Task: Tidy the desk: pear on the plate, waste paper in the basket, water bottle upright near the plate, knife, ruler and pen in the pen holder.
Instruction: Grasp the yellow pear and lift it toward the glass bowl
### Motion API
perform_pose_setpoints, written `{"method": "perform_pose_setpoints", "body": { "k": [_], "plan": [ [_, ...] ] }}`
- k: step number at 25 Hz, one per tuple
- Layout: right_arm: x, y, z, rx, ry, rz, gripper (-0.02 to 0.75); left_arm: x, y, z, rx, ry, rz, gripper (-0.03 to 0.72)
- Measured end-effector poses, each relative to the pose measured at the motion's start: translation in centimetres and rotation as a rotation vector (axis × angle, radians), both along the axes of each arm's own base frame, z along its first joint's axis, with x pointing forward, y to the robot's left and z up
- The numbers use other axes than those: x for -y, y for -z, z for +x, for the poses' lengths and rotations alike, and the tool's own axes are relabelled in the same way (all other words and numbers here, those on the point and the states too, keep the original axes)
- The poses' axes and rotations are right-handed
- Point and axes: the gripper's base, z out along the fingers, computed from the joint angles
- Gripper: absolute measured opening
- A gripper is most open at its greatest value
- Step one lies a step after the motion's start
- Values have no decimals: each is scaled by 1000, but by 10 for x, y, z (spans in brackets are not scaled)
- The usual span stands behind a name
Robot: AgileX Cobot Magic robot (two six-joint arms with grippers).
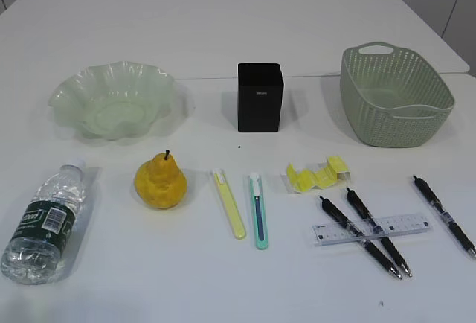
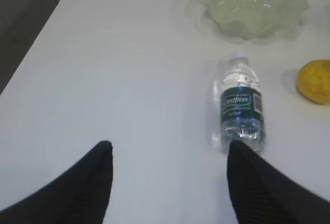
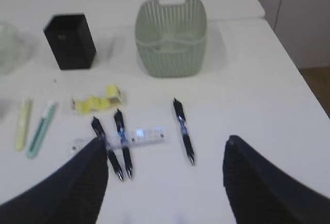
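The water bottle point(image 1: 46, 222) lies on its side at the desk's point(image 1: 186, 278) front left, below the pale green plate point(image 1: 67, 94). Right of the bottle stands the pear point(image 1: 161, 181). A yellow knife point(image 1: 230, 204) and a teal one point(image 1: 258, 210) lie mid-desk, before the black pen holder point(image 1: 259, 103). Yellow waste paper point(image 1: 316, 175) sits left of the basket point(image 1: 387, 126). Two pens point(image 1: 359, 236) cross the clear ruler point(image 1: 401, 224); a third pen point(image 1: 445, 215) lies apart. My left gripper point(image 2: 167, 146) hangs open, left of the bottle point(image 2: 241, 105). My right gripper point(image 3: 165, 141) is open in front of the pens point(image 3: 183, 128).
A second white table point(image 1: 223, 18) adjoins at the back. The desk's left edge point(image 2: 36, 43) drops away well left of the bottle. Neither arm shows in the exterior view.
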Motion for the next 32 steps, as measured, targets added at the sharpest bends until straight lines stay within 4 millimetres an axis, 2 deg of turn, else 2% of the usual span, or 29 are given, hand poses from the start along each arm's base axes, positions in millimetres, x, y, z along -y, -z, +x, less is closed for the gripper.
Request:
{"method": "perform_pose_setpoints", "body": {
  "k": [4, 9, 14, 18, 21, 24, 28, 32],
  "plan": [
    [-3, -8, 12, 37, -20, 39, 504, 0, -19, 27, 45, 40, -13, 488],
    [-6, -10, 46, -81, -22, 42, 501, -4, -31, 57, 17, 53, -29, 488],
    [-7, -6, 80, -179, -22, 40, 501, -4, -40, 66, 45, 90, 0, 488],
    [-10, -3, 92, -226, -28, 65, 501, -3, -41, 75, 2, 122, 29, 488],
    [-14, 1, 102, -282, -42, 130, 501, -1, -43, 89, -52, 166, 32, 487],
    [-18, -1, 111, -343, -52, 172, 501, 5, -51, 109, -118, 218, 33, 485],
    [-20, -17, 126, -404, -87, 135, 501, 19, -67, 143, -204, 315, 50, 484],
    [-21, -34, 141, -428, -102, 118, 501, 46, -75, 185, -326, 459, 110, 483]
  ]
}}
